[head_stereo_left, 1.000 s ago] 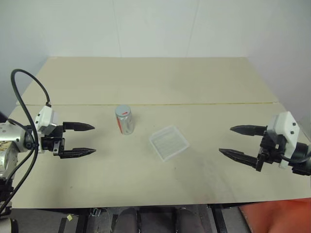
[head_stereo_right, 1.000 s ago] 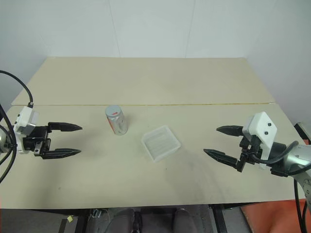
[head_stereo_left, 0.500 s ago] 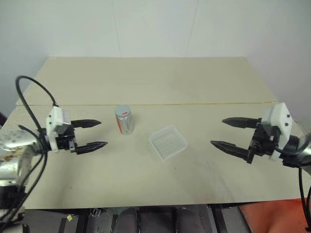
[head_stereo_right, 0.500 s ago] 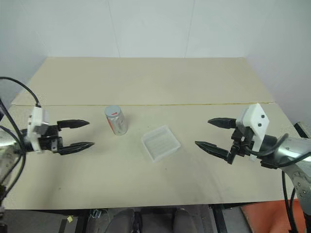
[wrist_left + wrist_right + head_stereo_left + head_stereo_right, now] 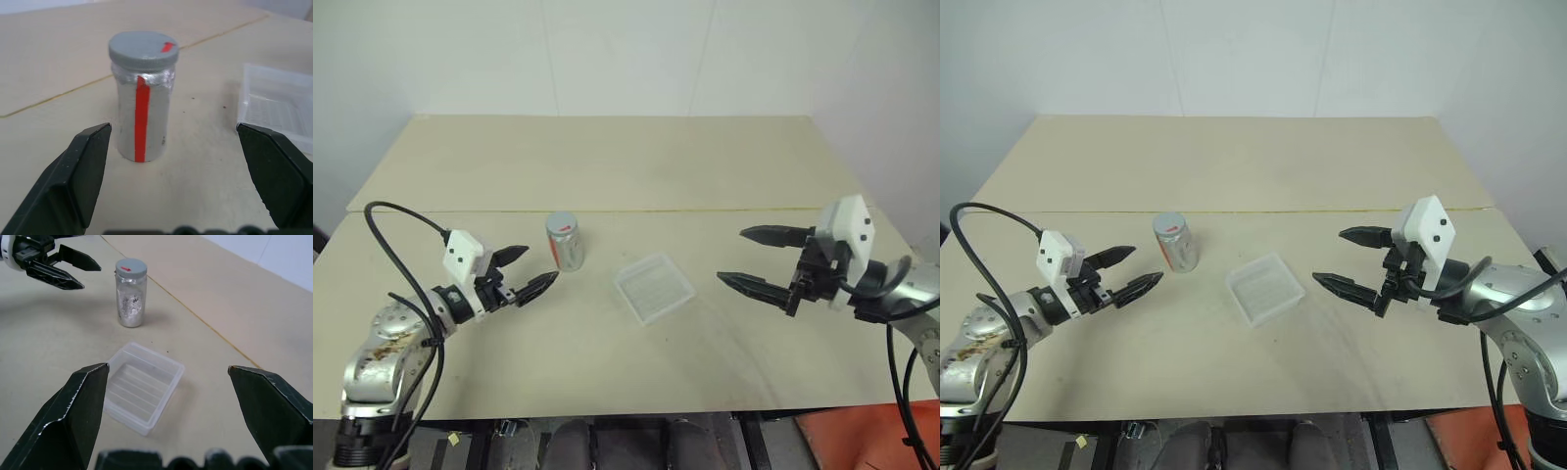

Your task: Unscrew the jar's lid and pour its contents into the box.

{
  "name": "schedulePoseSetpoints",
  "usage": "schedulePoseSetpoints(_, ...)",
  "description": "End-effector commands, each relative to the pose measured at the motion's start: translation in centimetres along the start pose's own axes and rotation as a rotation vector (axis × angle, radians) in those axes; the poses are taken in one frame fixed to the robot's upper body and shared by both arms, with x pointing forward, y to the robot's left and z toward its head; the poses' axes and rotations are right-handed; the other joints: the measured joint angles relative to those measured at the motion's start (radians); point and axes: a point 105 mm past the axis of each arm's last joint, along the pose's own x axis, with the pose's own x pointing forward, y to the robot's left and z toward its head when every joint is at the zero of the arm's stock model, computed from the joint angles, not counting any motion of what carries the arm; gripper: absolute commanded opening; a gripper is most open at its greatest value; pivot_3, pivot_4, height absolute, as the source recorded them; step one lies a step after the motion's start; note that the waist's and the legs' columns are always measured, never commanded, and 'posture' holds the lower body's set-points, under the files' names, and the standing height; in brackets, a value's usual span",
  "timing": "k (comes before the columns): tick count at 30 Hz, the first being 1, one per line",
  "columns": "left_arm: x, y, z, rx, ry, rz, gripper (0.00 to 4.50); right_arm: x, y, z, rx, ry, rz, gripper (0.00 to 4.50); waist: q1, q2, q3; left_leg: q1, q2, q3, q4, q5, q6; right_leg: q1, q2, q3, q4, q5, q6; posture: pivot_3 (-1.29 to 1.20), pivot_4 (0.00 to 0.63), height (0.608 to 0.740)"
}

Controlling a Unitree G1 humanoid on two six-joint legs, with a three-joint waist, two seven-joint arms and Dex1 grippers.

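Observation:
The jar (image 5: pixel 565 245) stands upright near the middle of the table, its grey lid (image 5: pixel 143 46) screwed on, a red stripe down its side. Its contents are whitish and show through the side. To its right lies the box (image 5: pixel 653 288), a shallow clear tray with nothing in it. My left gripper (image 5: pixel 530 270) is open just left of the jar, fingertips pointing at it, a short gap away. My right gripper (image 5: pixel 742 258) is open to the right of the box, pointing left toward it. The right wrist view takes in jar (image 5: pixel 130 293), box (image 5: pixel 143 387) and the left gripper (image 5: pixel 73 270).
A seam (image 5: pixel 705 209) runs across the beige table behind the jar and box. A black cable (image 5: pixel 396 211) loops up from my left arm. The table's front edge (image 5: pixel 636 413) lies close below both arms.
My left gripper has swung right and forward, turning its fingertips toward the jar. The right gripper has moved left toward the box. Jar and box have not moved.

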Motion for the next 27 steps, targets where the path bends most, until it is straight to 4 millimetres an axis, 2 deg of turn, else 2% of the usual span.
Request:
schedulePoseSetpoints(1,1.0,-0.2,1.0,0.001,-0.054,0.048,4.46,0.0,0.1,1.6,-0.046,-0.064,-0.002,4.5,0.001,0.0,0.0,0.0,0.0,0.0,0.0,0.0,0.0,0.0,0.0,0.0,0.0,0.0,0.0,0.0,0.15,0.74)
schedulePoseSetpoints(10,3.4,-0.3,0.4,-0.017,-0.067,0.064,4.46,0.3,0.5,2.4,-0.044,-0.1,0.0,4.5,0.0,0.0,0.0,0.0,0.0,0.0,0.0,0.0,0.0,0.0,0.0,0.0,-0.001,0.0,0.0,0.0,0.15,0.74)
schedulePoseSetpoints(16,4.3,0.6,0.4,-0.021,-0.084,0.077,4.46,0.4,0.6,2.6,-0.052,-0.11,0.002,4.5,0.0,0.0,0.0,0.0,0.0,0.0,0.0,0.0,0.0,0.0,0.0,0.0,-0.001,0.0,0.0,0.0,0.15,0.74)
schedulePoseSetpoints(27,6.6,0.3,-0.3,-0.007,-0.127,0.064,4.46,0.3,0.8,3.0,-0.063,-0.122,0.0,4.5,0.001,0.0,0.0,-0.001,0.0,0.0,0.0,0.0,0.0,0.0,0.0,0.0,-0.001,0.0,0.0,0.0,0.15,0.74)
